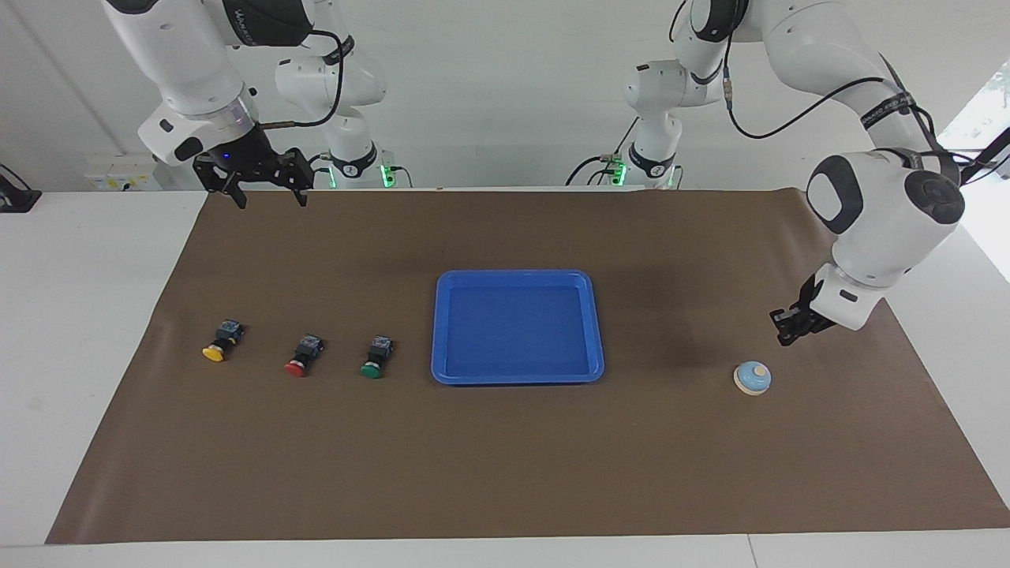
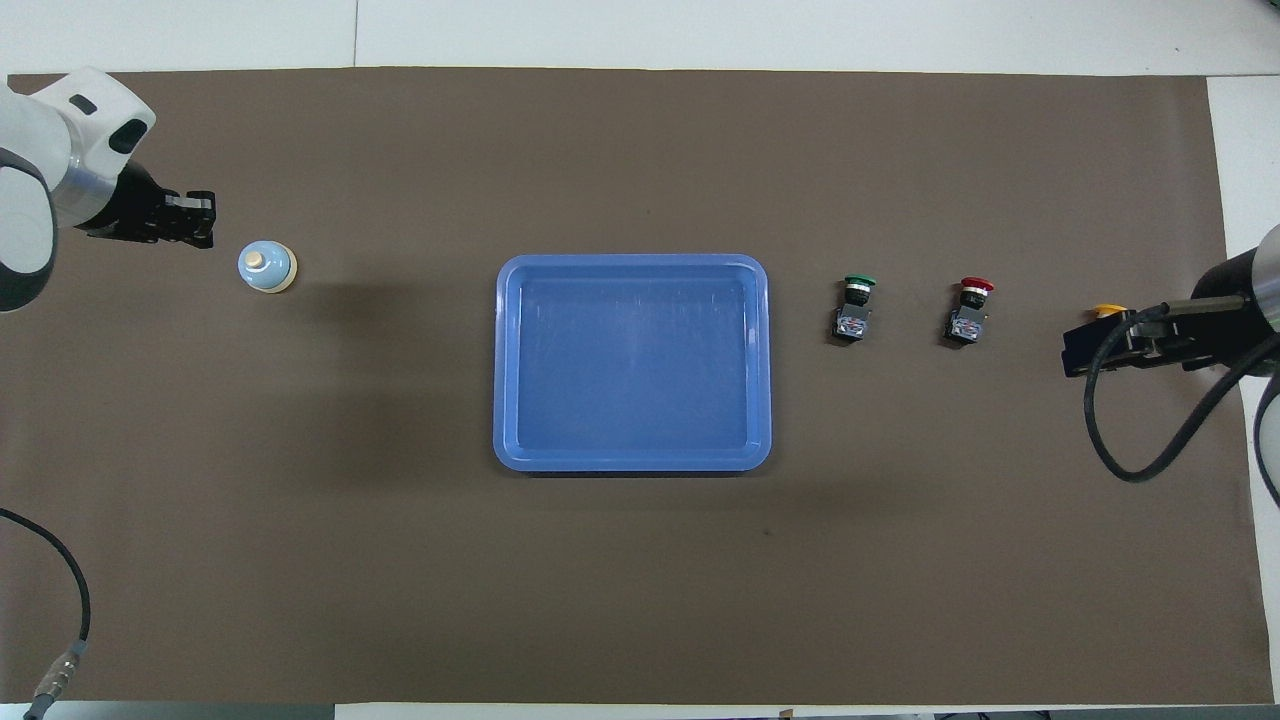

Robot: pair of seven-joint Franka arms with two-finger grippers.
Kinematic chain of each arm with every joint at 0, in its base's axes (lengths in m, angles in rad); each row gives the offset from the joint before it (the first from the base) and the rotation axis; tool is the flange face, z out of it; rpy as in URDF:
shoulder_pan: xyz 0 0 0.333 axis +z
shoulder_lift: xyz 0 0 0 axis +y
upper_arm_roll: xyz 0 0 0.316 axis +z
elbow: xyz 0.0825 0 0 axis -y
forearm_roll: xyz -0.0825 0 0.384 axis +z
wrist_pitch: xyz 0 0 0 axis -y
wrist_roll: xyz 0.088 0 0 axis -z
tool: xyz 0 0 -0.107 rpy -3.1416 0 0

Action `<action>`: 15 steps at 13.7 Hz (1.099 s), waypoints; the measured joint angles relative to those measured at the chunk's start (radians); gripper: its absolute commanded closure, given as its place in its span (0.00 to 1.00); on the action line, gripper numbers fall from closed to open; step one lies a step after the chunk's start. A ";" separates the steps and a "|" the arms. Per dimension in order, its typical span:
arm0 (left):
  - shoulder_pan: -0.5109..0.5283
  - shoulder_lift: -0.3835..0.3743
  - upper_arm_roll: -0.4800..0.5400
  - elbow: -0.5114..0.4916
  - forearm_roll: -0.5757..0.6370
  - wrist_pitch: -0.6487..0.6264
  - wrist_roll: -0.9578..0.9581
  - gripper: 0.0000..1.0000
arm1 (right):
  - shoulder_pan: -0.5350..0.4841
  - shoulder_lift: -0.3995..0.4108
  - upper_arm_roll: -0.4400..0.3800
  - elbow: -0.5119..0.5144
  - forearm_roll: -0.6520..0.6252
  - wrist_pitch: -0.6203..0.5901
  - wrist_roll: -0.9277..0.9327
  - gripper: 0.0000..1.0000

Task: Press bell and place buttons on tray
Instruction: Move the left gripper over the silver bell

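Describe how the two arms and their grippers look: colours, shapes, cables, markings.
Both arms have glossy white rounded shells with black joint caps and black cables looped along them; green lights glow at the bases. The left gripper is small and black, on a white wrist. The right gripper is black with linked fingers, below a silver wrist ring; grey lettering marks that arm's black band.

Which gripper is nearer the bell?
Left. The left gripper hangs shut just beside the bell; the right gripper waits at the table's other end.

brown mat point(image 1: 505, 457) point(image 2: 640, 580): spread flat, covers most of desk | white desk point(image 1: 79, 315) point(image 2: 800, 30): bare margins around mat
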 measured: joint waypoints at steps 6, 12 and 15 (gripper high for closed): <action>-0.005 0.040 -0.004 -0.086 0.000 0.136 0.000 1.00 | 0.000 0.000 0.000 0.000 0.000 0.000 0.000 0.00; -0.005 0.040 -0.002 -0.102 0.000 0.140 -0.003 1.00 | 0.000 0.000 0.000 0.000 0.000 0.000 0.000 0.00; -0.005 0.040 -0.002 -0.102 0.015 0.141 -0.006 1.00 | 0.000 0.000 0.000 0.000 0.000 0.000 0.000 0.00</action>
